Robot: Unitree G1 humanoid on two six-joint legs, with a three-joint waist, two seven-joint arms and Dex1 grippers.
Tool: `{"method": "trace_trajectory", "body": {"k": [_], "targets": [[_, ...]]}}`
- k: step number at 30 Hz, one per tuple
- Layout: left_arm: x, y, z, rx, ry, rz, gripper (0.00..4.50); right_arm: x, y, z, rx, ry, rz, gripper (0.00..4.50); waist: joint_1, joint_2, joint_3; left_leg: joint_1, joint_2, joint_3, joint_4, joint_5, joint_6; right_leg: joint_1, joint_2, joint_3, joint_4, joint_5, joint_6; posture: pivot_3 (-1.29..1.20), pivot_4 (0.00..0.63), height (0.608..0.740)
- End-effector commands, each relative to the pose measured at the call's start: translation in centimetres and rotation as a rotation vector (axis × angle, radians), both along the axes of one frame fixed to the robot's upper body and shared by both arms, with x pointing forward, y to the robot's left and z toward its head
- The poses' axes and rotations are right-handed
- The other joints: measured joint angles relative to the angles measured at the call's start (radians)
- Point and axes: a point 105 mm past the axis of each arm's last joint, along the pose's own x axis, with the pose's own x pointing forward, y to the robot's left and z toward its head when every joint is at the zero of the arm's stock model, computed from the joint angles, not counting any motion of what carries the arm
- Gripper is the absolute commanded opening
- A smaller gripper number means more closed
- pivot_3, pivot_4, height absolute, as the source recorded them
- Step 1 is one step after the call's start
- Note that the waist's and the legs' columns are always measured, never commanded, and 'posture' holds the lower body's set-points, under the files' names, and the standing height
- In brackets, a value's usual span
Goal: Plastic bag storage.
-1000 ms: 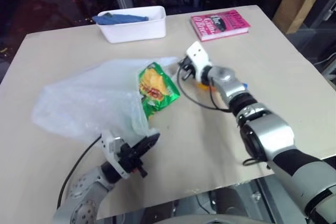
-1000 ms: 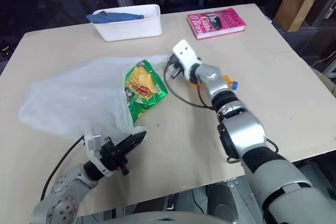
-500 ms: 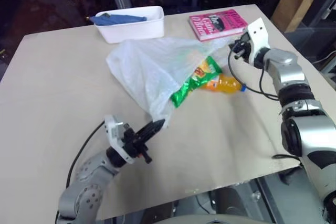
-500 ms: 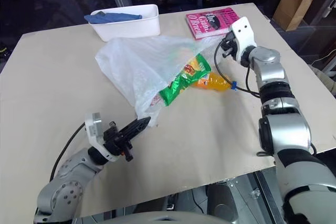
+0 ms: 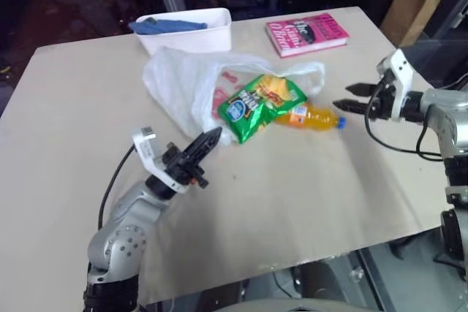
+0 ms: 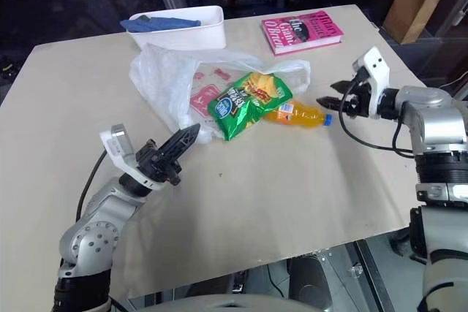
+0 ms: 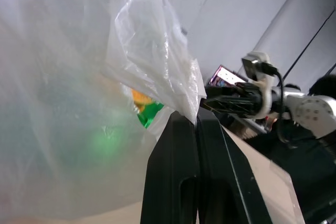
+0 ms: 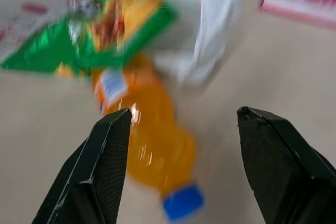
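Left eye view: plastic bag (image 5: 183, 82) lies crumpled on the bench (image 5: 292, 202), w/ its near edge pinched in the left jaws (image 5: 207, 141), which are pressed together on it. A green chips packet (image 5: 261, 100) & an orange bottle (image 5: 311, 116) lie at the bag's mouth, between the two grippers. Right jaws (image 5: 354, 98) are spread, holding nothing, just beside the bottle's blue cap. White tub (image 5: 186, 34) & pink book (image 5: 307, 33) sit well past the jaws.

Left wrist view: bag film comes up out of the shut black fingers (image 7: 173, 177).

Right wrist view: bottle (image 8: 152, 145) lies between the spread fingers (image 8: 102, 166), not touching.
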Motion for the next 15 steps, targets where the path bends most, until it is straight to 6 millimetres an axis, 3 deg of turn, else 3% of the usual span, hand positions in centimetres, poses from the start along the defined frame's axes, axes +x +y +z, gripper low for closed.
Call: {"method": "trace_trajectory", "body": {"k": [1,8,15], "targets": [[-0.3,-0.2,0.2,0.010,-0.019,-0.016,0.00,0.6,1.0,-0.3,-0.056,-0.052,0.026,3.22,0.002,0.000,0.000,0.001,0.000,0.000,0.000,0.000,0.000,0.000,0.000,0.000,0.001,0.000,0.000,0.00,0.150,0.740],[-0.3,0.1,-0.3,0.022,-0.008,-0.015,0.00,2.0,2.5,-2.5,-0.128,-0.039,0.096,3.22,0.006,0.000,0.000,0.000,-0.001,0.000,0.002,0.000,0.000,0.000,0.000,0.000,0.003,0.000,0.000,0.00,0.150,0.740],[-0.3,0.1,-0.5,0.023,-0.015,0.001,0.00,1.4,3.0,-3.7,-0.159,0.002,0.190,3.22,0.003,-0.001,0.000,0.001,0.000,0.000,0.002,0.000,0.000,0.000,0.000,0.000,0.002,0.000,0.000,0.00,0.150,0.740]]}}
